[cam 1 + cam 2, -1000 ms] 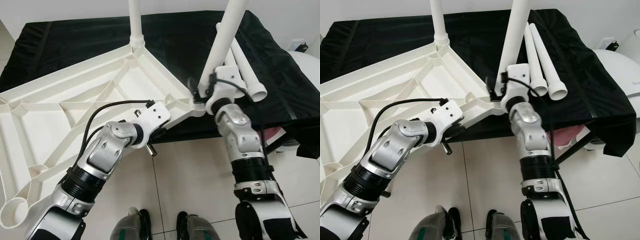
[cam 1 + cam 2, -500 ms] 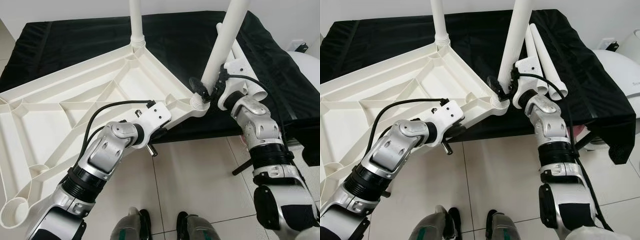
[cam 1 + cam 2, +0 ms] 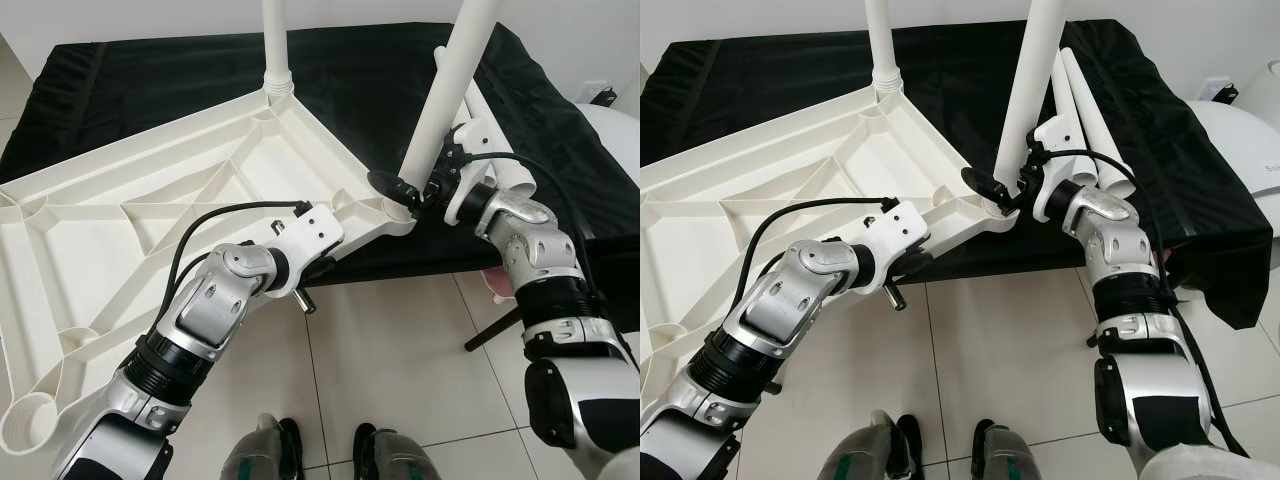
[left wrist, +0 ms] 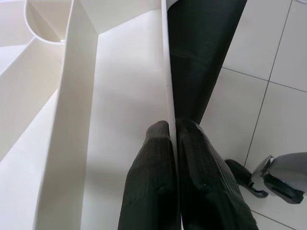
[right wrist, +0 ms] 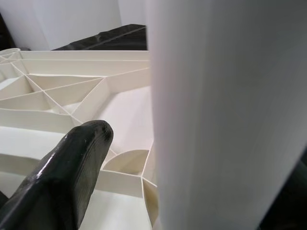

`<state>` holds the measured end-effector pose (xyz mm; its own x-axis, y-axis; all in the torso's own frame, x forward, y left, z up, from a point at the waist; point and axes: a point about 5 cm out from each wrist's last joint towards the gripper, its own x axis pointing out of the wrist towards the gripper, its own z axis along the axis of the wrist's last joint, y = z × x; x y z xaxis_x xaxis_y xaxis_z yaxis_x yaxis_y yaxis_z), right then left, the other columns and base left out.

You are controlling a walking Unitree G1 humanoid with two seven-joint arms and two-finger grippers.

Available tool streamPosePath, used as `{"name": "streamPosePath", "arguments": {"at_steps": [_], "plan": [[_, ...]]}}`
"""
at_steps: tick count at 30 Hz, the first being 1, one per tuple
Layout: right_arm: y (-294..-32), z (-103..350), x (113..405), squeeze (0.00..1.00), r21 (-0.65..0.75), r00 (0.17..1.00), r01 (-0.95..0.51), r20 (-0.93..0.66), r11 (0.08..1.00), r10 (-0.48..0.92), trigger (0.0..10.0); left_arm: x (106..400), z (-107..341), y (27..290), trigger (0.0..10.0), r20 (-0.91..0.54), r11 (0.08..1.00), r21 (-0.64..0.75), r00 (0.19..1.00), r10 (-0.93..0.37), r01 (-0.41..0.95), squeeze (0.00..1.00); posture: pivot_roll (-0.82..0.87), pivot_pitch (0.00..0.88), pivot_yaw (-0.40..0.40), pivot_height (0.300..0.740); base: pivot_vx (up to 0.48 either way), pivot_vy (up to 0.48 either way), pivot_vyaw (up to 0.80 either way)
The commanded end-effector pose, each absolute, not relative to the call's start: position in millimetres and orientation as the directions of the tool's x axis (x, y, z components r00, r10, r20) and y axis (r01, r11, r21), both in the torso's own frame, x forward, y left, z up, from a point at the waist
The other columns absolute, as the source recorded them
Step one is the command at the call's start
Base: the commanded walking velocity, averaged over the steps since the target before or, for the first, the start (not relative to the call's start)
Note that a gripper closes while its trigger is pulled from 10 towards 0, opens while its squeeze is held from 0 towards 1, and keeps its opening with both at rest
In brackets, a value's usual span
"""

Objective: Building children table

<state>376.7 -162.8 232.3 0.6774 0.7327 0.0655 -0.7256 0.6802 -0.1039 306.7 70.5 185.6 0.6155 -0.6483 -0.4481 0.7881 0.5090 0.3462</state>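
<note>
White tabletop (image 3: 150, 215) lies upside down, ribbed underside up, partly on the black-covered table (image 3: 350, 70) and overhanging the tiled floor (image 3: 390, 350) toward the robot. Landmark = tabletop. Left gripper (image 4: 173, 132) clamped on the tabletop's near rim, both black fingers (image 4: 153, 158) pinched together with the thin rim wall between them, partway along the edge toward the near-right corner. Near leg (image 3: 445, 90) stands in the near-right corner socket, tilted a bit, leaning away from the tabletop. Right gripper (image 3: 400, 190) at the base of that leg just above the socket; one black finger (image 5: 67, 167) shows beside the leg on the tabletop side, fingers seem wrapped around the leg but full closure can't be told. Far leg (image 3: 274, 45) stands upright in the far corner socket. Two loose legs (image 3: 1090, 120) lie side by side on the black cloth just beyond the near-right corner, behind the right wrist. Robot's feet (image 3: 320, 455) on the floor below the tabletop's near edge.
</note>
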Motion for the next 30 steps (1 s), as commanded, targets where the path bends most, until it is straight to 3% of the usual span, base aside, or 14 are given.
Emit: {"name": "streamPosePath", "arguments": {"at_steps": [1,2,4,5,20,21,30], "plan": [[-167,231,377,0.00,-0.090,0.674,-0.730,0.068,0.677,0.736,10.0,307,197,69,10.0,-0.399,0.519,0.392,0.649,-0.648,0.760,0.00,-0.08,0.135,0.008,0.740,0.000,0.000,0.00],[-172,230,379,0.00,-0.084,0.688,-0.718,0.065,0.691,0.723,1.8,307,197,69,10.0,-0.398,0.519,0.392,0.649,-0.648,0.760,0.00,-0.08,0.136,0.010,0.740,0.000,0.000,0.00],[-175,230,380,0.00,-0.080,0.698,-0.709,0.063,0.701,0.713,1.8,307,197,69,10.0,-0.398,0.519,0.392,0.649,-0.649,0.760,0.00,-0.08,0.136,0.010,0.740,0.000,0.000,0.00],[-178,230,381,0.00,-0.077,0.708,-0.699,0.062,0.711,0.703,0.0,307,197,69,10.0,-0.399,0.519,0.392,0.649,-0.648,0.759,0.00,-0.08,0.136,0.010,0.740,0.000,0.000,0.00],[-184,230,384,0.00,-0.068,0.710,-0.697,0.077,0.714,0.700,0.0,307,198,70,10.0,-0.398,0.521,0.393,0.650,-0.647,0.758,0.00,-0.08,0.141,0.011,0.740,0.000,0.000,0.00],[-182,230,385,0.00,-0.065,0.713,-0.693,0.081,0.718,0.696,10.0,307,198,70,10.0,-0.398,0.521,0.392,0.650,-0.647,0.758,0.00,-0.08,0.141,0.010,0.740,0.000,0.000,0.00],[-173,233,387,0.00,-0.045,0.749,-0.647,0.146,0.761,0.646,10.0,308,197,70,10.0,-0.398,0.522,0.391,0.651,-0.647,0.758,0.00,-0.08,0.141,0.010,0.740,0.000,0.000,0.00]]}}
